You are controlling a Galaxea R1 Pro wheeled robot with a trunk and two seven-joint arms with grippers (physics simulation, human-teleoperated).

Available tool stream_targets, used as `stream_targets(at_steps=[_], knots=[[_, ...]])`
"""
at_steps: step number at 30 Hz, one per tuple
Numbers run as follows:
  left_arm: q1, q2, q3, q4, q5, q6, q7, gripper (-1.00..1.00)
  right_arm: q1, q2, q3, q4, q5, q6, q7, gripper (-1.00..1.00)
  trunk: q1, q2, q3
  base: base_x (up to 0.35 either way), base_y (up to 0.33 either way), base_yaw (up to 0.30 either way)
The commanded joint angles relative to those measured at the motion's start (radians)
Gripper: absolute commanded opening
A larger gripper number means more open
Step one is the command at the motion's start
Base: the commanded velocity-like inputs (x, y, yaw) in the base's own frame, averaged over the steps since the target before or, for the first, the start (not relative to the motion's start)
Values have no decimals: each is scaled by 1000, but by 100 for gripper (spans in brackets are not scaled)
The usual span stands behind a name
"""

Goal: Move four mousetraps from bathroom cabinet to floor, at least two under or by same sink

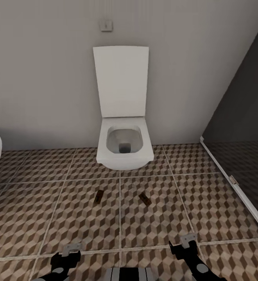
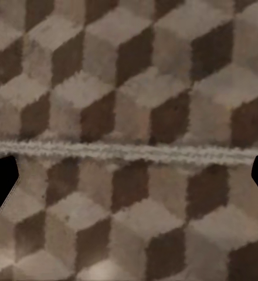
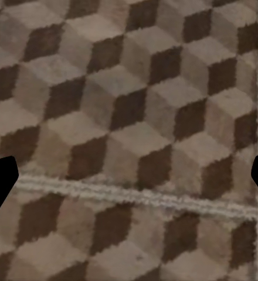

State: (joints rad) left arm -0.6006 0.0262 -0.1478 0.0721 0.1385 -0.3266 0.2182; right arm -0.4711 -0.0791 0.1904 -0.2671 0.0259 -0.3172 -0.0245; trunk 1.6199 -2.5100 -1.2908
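Nearest, at six o'clock in the head view, the left gripper [image 1: 71,249] and right gripper [image 1: 187,239] are hanging over the bathroom floor [image 1: 207,203], both with fingers spread apart and holding nothing. Toward twelve o'clock, two mousetraps are lying flat on the tiles, one [image 1: 99,196] at eleven, the other [image 1: 145,198] at one. Beyond them, a white toilet [image 1: 124,150] is standing against the wall, lid raised.

My black grippers, left [image 1: 71,249] and right [image 1: 187,239], hang at the frame's bottom over the bathroom floor [image 1: 35,210] of brown, beige and white cubes. Two brown mousetraps [image 1: 99,196] lie mid-frame below a white toilet [image 1: 123,150].
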Motion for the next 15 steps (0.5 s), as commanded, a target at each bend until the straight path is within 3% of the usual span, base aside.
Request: stream_targets(at_steps=[1, 9, 15], knots=[[-1, 0, -9, 5, 10, -9, -1, 100, 0, -4, 4, 6, -1, -9, 3, 100, -1, 0, 3, 0, 0, 0], [5, 5, -9, 7, 10, -15, -9, 100, -1, -16, 4, 77, -19, -55, 36, 100, -4, 2, 34, 0, 0, 0], [5, 6, -9, 8, 10, -15, -9, 100, -1, -17, 4, 135, -21, -140, 37, 100, -7, 3, 57, 0, 0, 0]])
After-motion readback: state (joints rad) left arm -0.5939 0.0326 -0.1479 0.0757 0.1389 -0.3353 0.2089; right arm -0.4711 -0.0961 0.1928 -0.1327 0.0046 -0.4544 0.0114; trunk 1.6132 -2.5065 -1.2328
